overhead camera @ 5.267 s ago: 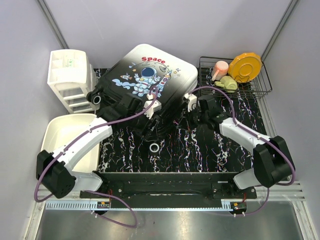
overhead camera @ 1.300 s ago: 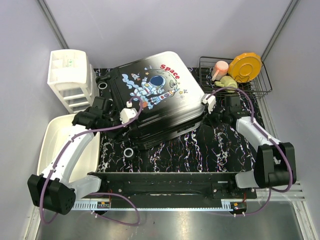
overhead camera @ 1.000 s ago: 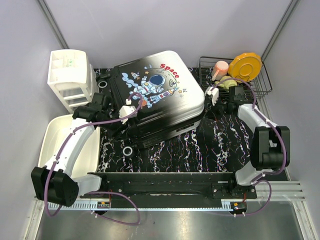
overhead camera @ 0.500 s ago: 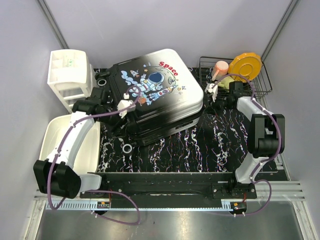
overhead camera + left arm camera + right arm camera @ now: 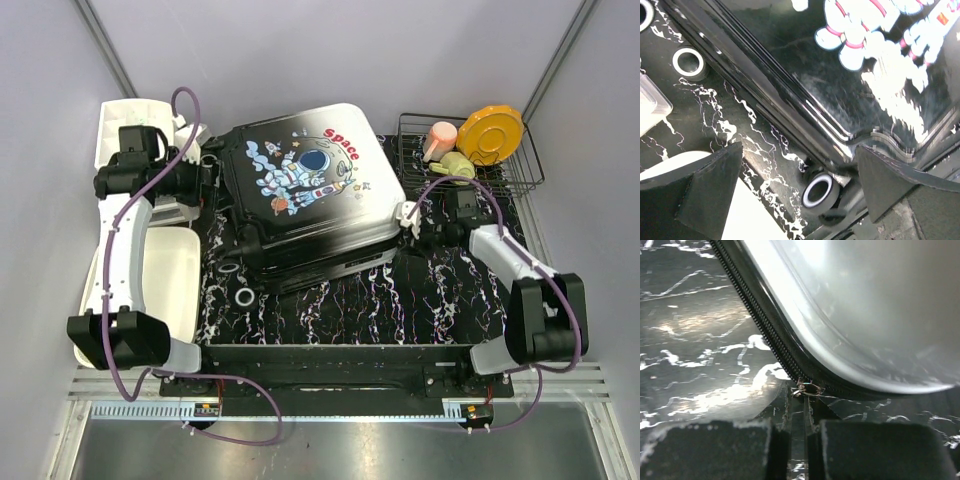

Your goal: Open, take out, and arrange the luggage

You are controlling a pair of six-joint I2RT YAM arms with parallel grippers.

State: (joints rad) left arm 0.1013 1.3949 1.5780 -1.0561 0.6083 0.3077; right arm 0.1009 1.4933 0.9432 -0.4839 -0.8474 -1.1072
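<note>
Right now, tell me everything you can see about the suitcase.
The suitcase is a glossy hard shell fading black to white, printed with a cartoon astronaut and red "Space". It lies flat, print up, skewed on the black marbled mat. Black wheels with pale rings sit at its left end. A zipper runs round its rim; the shut right gripper meets the zipper pull, and the open left gripper hovers over its dark edge.

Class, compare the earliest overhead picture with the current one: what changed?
The left gripper drew off the luggage, opened and swung back-left toward the drawer unit. The luggage turned clockwise. The right gripper, shut on the zipper pull, ended at its right corner. The tub and basket stayed put.
</note>
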